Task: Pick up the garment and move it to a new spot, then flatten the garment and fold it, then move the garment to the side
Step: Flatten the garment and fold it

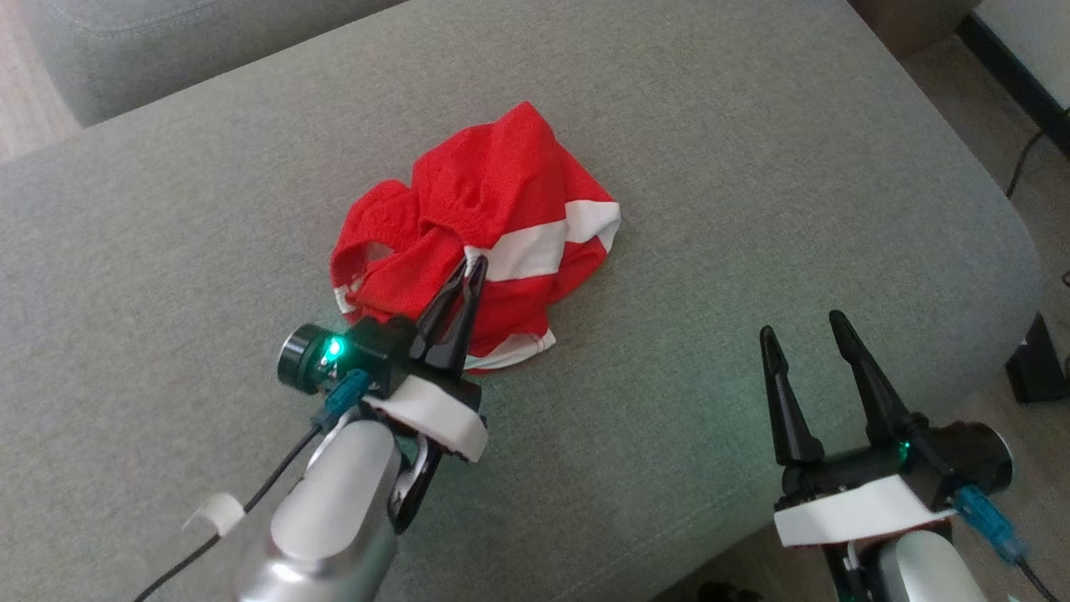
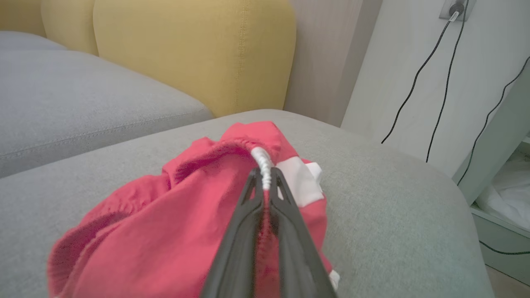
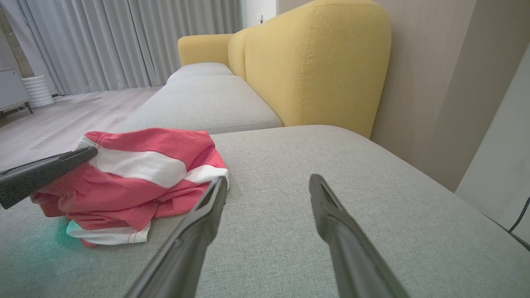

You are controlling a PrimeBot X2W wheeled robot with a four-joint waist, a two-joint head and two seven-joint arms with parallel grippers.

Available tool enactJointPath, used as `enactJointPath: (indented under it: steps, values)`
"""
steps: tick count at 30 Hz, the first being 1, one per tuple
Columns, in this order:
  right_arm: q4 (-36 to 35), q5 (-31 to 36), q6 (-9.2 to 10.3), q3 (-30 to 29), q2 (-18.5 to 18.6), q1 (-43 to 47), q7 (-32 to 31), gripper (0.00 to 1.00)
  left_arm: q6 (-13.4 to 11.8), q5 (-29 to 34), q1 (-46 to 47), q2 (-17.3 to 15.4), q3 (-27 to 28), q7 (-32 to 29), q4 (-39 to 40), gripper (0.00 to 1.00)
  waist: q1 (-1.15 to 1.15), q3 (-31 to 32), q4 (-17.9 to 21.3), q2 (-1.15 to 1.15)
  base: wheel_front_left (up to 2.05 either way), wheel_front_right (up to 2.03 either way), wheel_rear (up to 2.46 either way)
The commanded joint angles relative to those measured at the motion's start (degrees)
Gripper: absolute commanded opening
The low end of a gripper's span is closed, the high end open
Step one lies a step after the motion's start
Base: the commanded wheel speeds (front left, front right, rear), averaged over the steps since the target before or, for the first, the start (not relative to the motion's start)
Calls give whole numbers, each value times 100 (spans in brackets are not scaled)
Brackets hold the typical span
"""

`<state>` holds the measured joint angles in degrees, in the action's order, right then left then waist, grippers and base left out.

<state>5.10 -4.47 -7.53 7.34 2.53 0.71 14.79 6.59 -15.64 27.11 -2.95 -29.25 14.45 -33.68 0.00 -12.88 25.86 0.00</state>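
**While the left gripper (image 1: 472,266) clamps the garment (image 1: 493,192), the right gripper (image 1: 802,328) stands wide**

**Head view.** As the left arm reaches forward from the lower left, its pale forearm ends in a black wrist block with a green light. Its two long dark fingers lie pressed together. Their tips pinch a fold of the garment where red cloth meets a white band. The garment is a crumpled heap of red fabric with white stripes, resting near the middle of a grey woven cushion (image 1: 752,167). The right arm sits at the lower right, well apart from the garment. Its fingers point up the view, spread in a wide V with nothing between them.

**Left wrist view.** Both fingers converge to a narrow point and grip a gathered white edge of the garment. Red cloth bunches below and to the left of them, with a puckered hem. Behind stand a yellow upholstered backrest (image 2: 194,54) with stitched seams and black cables (image 2: 414,82) running down a pale wall.

**Right wrist view.** The right fingers rise well apart over bare cushion weave. The garment lies to their left in this view, soft and rumpled, its white band crossing the red. One dark finger of the left gripper enters from the left edge and meets the garment's upper fold. Grey pleated curtains (image 3: 124,41) hang in the background.
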Motion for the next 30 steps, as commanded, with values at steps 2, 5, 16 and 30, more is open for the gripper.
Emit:
enactJointPath:
  steps: [2,5,16,30]
  values:
    - [-208,-39,4,129,35,-139,21,100,56,-53,414,-1,-3,54,327,0,0,57,-59,0,0,0,0]
    - [-221,-19,4,176,35,-132,21,100,82,-254,781,3,-368,54,524,0,0,142,-189,0,0,0,0]
    - [-171,87,4,343,35,-29,21,100,29,-1078,2279,-331,-320,-173,1424,0,0,565,-740,0,0,0,0]
    - [168,-91,4,360,34,41,21,100,-298,-1834,-892,-1511,190,-109,2143,0,0,402,-1968,0,0,0,0]
